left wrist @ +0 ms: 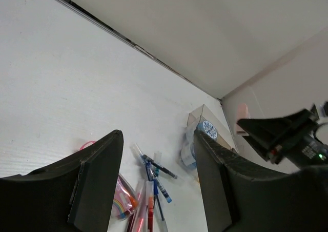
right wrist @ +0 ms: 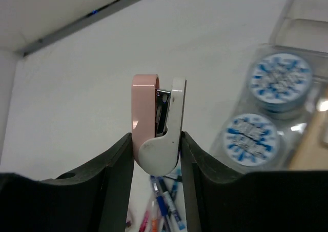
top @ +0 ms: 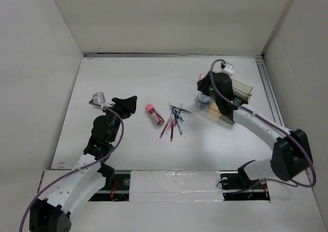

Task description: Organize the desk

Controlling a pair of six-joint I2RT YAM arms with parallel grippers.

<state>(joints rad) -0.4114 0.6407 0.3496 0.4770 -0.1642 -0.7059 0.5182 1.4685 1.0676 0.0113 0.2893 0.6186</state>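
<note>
Desk: white tabletop (top: 128, 73) spread beneath both arms, with a metal rail along its right edge.
Left gripper (top: 129, 107): released, jaws wide apart with nothing between them; over the desk's left half.
Right gripper (right wrist: 156, 147): clenched on a pink-and-white stapler (right wrist: 156, 119), pinched by its sides, its tip sticking out past the fingertips.
Clear tray (top: 243, 91): right of centre, partly under the right arm; two blue-patterned tape rolls (right wrist: 279, 80) lie in it.
Pens (top: 174, 121): loose scatter at mid-desk, left of the tray.
Pink tube-shaped item (top: 152, 113): flat on the desk between the left gripper and the pens.
</note>
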